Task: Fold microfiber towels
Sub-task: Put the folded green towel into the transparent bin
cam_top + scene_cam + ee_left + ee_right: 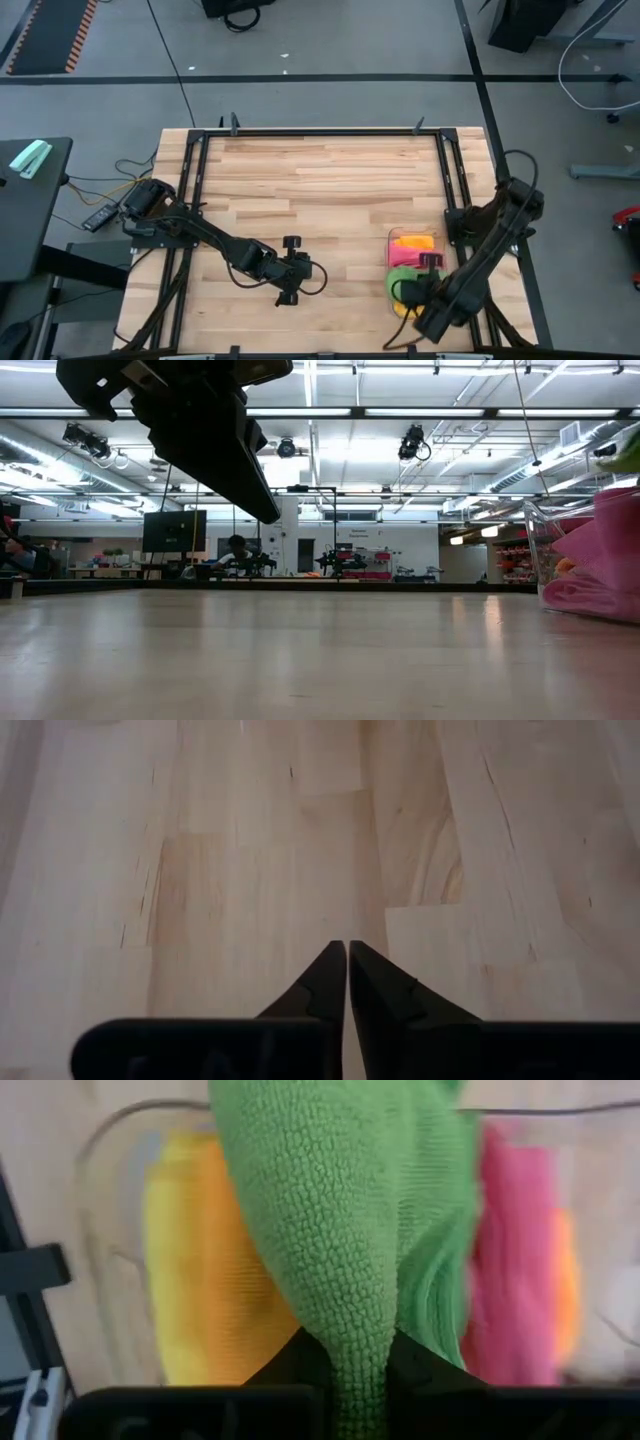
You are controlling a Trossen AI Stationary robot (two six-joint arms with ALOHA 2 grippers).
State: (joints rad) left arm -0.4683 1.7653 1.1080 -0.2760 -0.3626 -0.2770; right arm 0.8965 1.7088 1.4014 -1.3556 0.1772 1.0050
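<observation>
Fingers: right gripper (360, 1380) pinches green towel (350, 1210) above clear bin (396, 238) at 4 o'clock | left gripper (347, 960) closed, empty, table (330, 180) centre | you've folded none yet; orange, yellow, pink towels (505, 1270) binned.

Both arms are dark, slim, many-jointed limbs bolted to black frame rails along the pale butcher-block wooden table (330, 180), one at each side edge. The left gripper (347, 960) ends in two matte black wedge-shaped fingers tapering to sharp tips; thin black cables loop beside its wrist.
</observation>
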